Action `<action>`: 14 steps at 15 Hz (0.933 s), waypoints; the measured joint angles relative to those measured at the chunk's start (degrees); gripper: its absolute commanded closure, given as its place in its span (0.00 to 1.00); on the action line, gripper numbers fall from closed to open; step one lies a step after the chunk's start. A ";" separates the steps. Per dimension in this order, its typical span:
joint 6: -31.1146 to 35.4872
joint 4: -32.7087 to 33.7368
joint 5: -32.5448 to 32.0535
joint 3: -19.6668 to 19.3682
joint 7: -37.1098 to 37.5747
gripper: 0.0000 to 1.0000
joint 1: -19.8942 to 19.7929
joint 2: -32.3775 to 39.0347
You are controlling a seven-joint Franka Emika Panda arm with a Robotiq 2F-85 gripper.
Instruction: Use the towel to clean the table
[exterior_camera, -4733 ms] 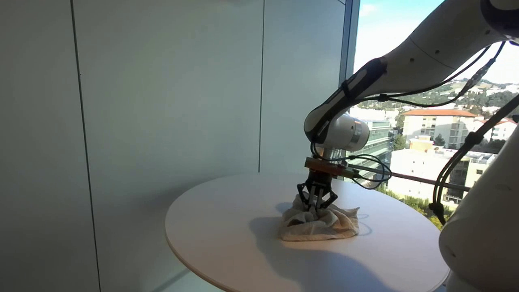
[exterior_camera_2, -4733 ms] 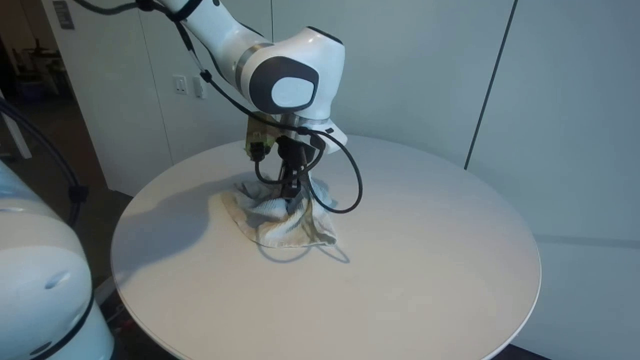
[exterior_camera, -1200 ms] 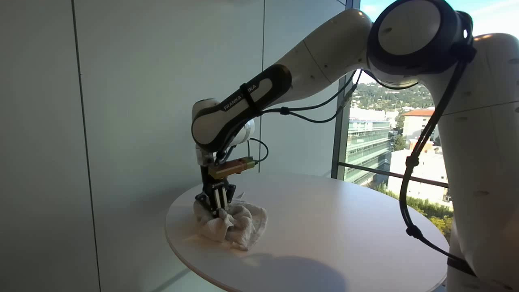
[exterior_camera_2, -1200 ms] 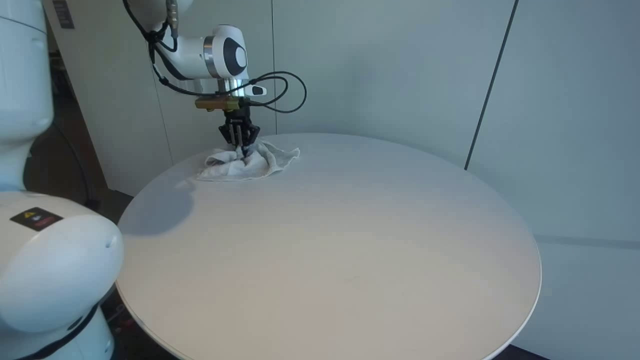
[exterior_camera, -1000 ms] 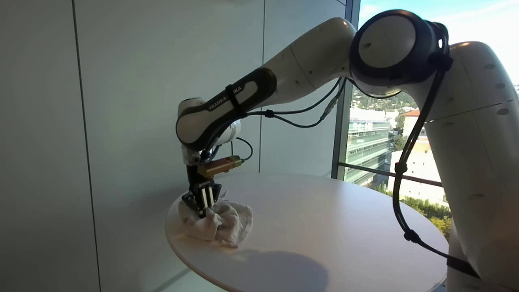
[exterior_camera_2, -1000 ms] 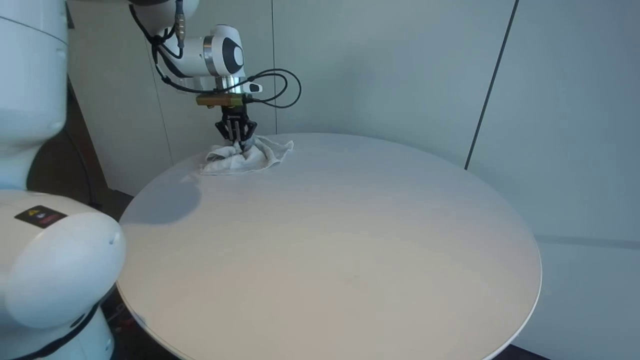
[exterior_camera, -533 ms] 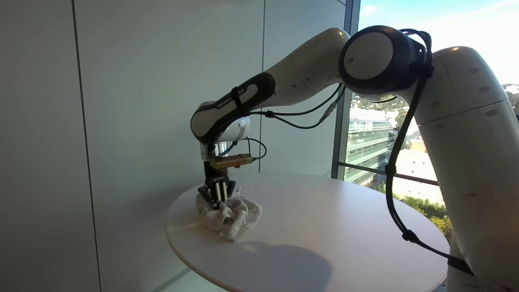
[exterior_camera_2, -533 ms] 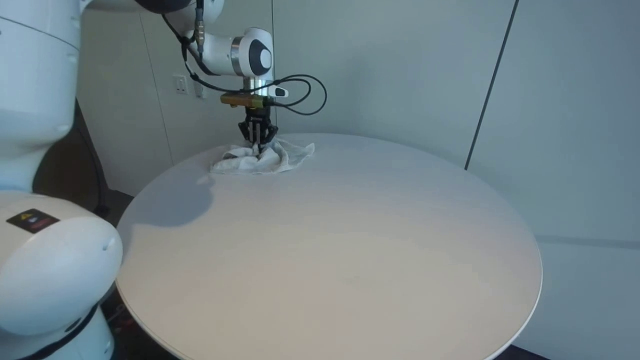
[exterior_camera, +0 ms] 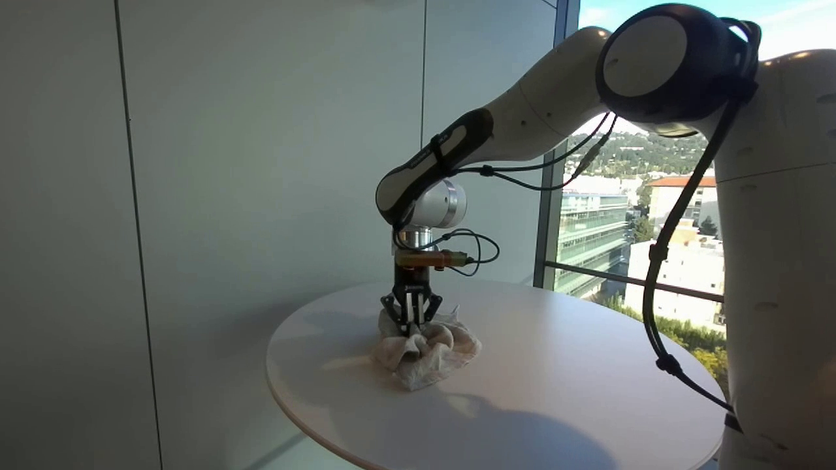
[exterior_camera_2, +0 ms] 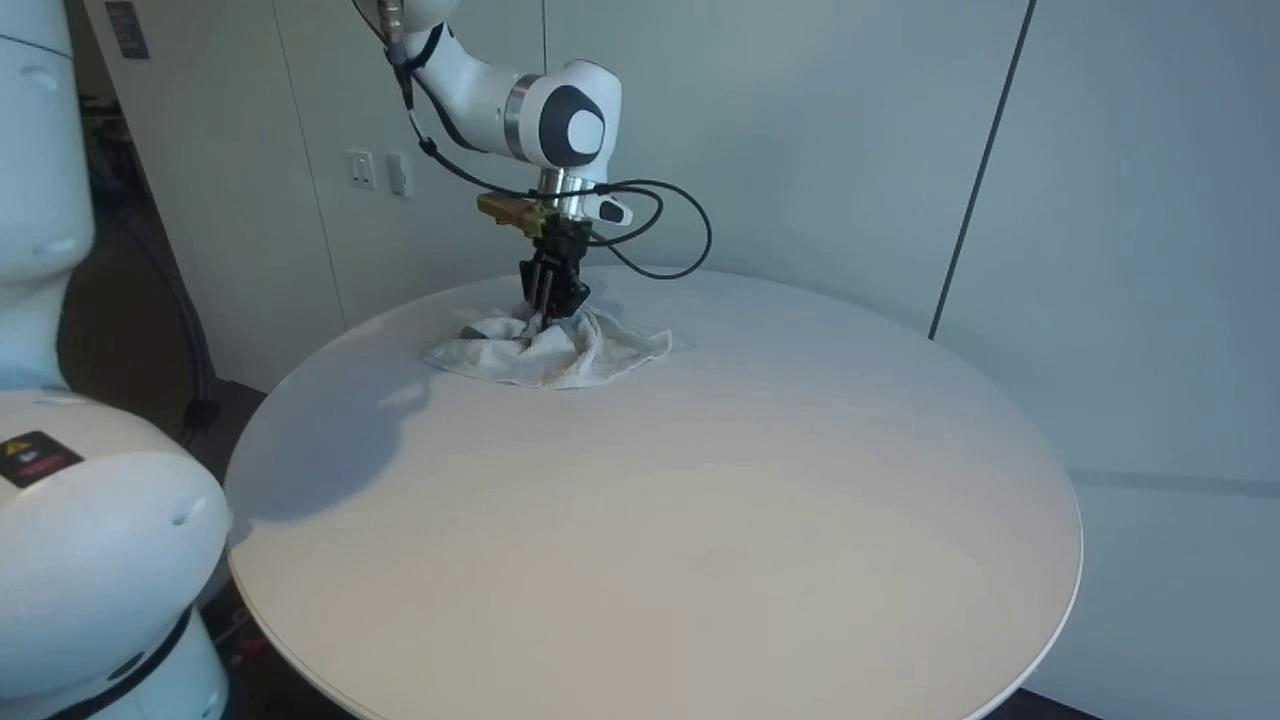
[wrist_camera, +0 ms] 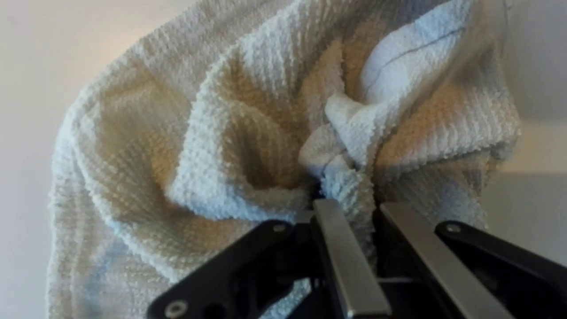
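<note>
The towel is a crumpled cream-white cloth lying bunched on the round white table; it shows in both exterior views point(exterior_camera: 434, 356) point(exterior_camera_2: 575, 355) and fills much of the wrist view point(wrist_camera: 133, 155). The table shows in both exterior views point(exterior_camera: 555, 365) point(exterior_camera_2: 700, 540). My gripper point(exterior_camera: 413, 329) points down into the middle of the towel, and it also shows in an exterior view point(exterior_camera_2: 545, 318). In the wrist view the gripper point(wrist_camera: 350, 206) is shut on a bunched fold of towel between its fingers. The fingertips are sunk in the folds. The towel's edges spread on the tabletop around it.
A pale panel wall point(exterior_camera: 274, 163) stands close behind the table's far edge. A window point(exterior_camera: 653, 215) is beside the arm. A cable loop point(exterior_camera_2: 690, 240) hangs from the wrist. The robot's base point(exterior_camera_2: 110, 560) stands at the table's side.
The gripper and towel slid left across the table from 4.7 s to 1 s ago in an exterior view, then back right over the last second. The grip stayed on the towel.
</note>
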 measured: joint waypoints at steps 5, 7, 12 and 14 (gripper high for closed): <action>2.89 -11.14 6.70 -2.18 2.76 0.57 -2.85 -7.78; 4.02 -14.35 7.52 -2.38 2.29 0.52 -3.54 -10.22; 4.82 -16.04 0.82 -0.05 1.34 0.14 -2.09 -12.39; 4.12 -16.19 -5.79 1.93 5.63 0.01 -0.67 -15.27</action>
